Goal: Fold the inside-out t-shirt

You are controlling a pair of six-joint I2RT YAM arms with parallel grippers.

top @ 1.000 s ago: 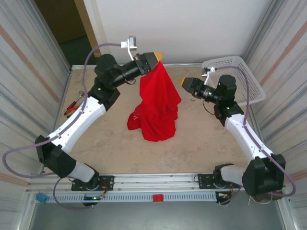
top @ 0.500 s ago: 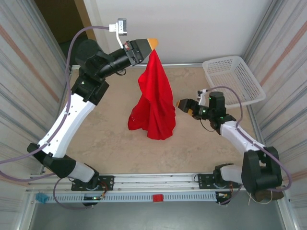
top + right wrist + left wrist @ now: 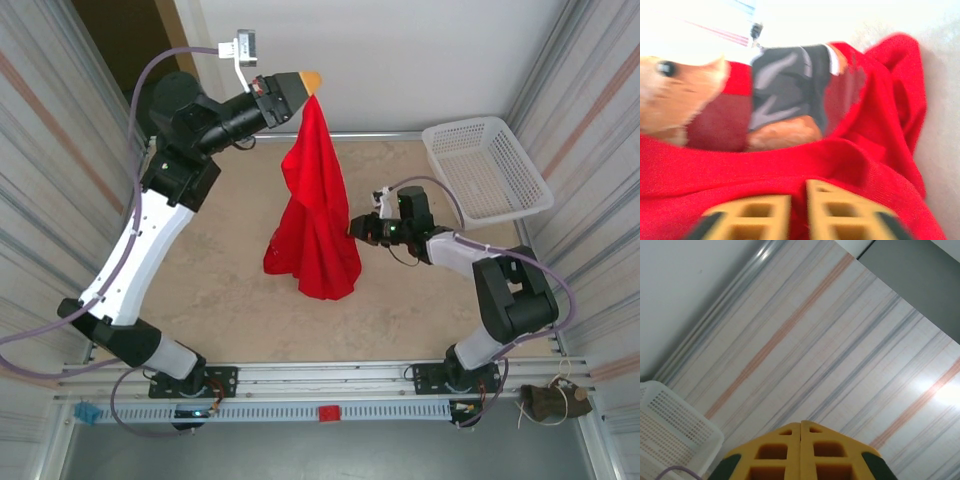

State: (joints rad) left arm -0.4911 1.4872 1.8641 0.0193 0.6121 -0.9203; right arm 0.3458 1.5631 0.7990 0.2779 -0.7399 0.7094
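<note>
Shirt (image 3: 318,210) tip hidden inside left end effector (image 3: 313,79) (clamped)

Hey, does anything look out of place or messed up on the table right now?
Nothing spilled or damaged. The one odd thing is the red t-shirt: it hangs in a twisted cone from the left gripper, its lower part crumpled on the table, not spread flat. The right gripper is pinching its side.

I see the red t-shirt (image 3: 318,215) standing as a tall crumpled cone, its tip raised high, its bunched lower folds resting on the table (image 3: 230,295); a grey-and-white print shows among the folds.
</note>
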